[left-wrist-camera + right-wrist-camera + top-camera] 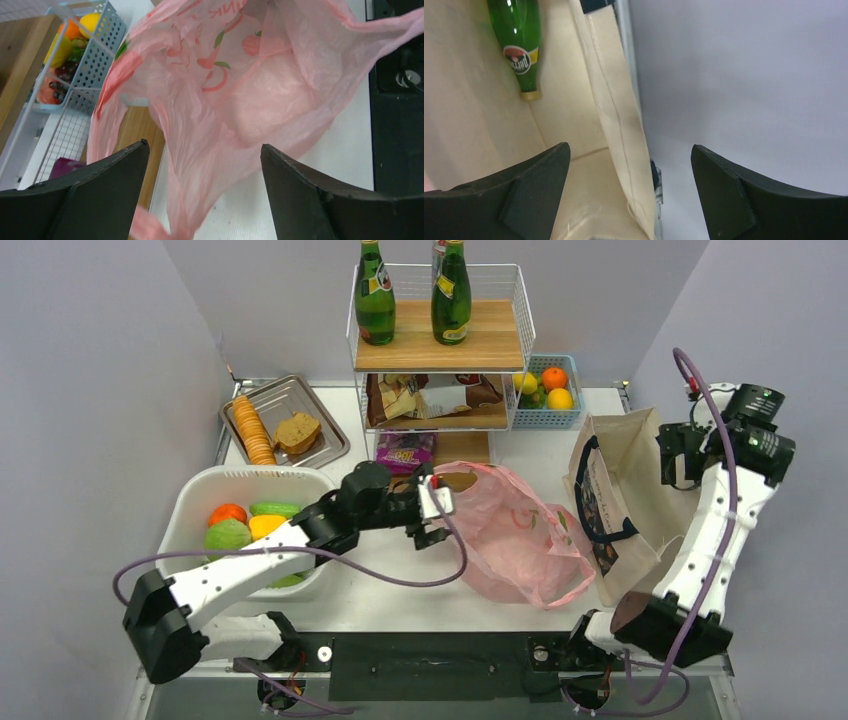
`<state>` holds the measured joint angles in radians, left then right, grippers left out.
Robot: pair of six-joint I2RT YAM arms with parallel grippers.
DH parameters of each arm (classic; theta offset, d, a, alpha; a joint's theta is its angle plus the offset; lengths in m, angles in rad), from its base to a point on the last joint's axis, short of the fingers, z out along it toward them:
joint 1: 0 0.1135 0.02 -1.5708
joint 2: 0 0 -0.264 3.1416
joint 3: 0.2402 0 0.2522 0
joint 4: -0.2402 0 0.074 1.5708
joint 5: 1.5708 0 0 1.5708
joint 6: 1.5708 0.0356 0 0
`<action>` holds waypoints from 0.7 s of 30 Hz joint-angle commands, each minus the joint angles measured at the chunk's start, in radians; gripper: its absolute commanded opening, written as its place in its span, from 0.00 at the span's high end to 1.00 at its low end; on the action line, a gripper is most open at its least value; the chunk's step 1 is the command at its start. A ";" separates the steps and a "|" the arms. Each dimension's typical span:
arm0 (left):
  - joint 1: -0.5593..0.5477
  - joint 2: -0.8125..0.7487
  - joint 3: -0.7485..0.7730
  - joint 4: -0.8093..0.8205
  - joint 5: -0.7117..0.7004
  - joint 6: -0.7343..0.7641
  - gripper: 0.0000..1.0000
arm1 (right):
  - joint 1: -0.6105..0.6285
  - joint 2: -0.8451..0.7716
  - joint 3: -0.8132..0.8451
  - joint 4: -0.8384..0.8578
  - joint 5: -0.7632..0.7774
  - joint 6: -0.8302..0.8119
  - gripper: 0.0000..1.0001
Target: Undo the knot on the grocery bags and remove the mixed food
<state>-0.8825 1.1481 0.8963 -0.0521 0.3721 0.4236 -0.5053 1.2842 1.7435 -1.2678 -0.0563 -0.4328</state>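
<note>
The pink grocery bag [520,535] lies crumpled in the middle of the table, and its thin plastic fills the left wrist view [235,85]. My left gripper [440,517] [205,150] is at the bag's left end, open, with a loose fold of pink plastic hanging between the wide jaws. The knot is out of view. Food sits in the white tub [200,495]: an orange piece [227,512], a green one [275,508] and a yellow one [265,525]. My right gripper [678,455] [629,150] is open over the beige canvas tote [625,490], where a green bottle [521,45] lies inside.
A wire rack [440,340] at the back carries two green bottles and snack packets, with a purple packet [405,450] below. A blue basket [548,390] [85,55] holds fruit. A metal tray [285,420] holds crackers and bread. Grey walls close both sides.
</note>
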 commanded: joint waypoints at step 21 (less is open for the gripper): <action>-0.181 0.032 -0.085 -0.513 -0.129 0.389 0.90 | 0.119 -0.276 -0.274 -0.158 -0.376 -0.366 1.00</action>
<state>-1.0672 1.3460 0.8215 -0.3519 0.2195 0.6945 -0.4156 1.1740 1.4883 -1.3533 -0.3126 -0.6670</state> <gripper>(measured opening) 0.128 0.005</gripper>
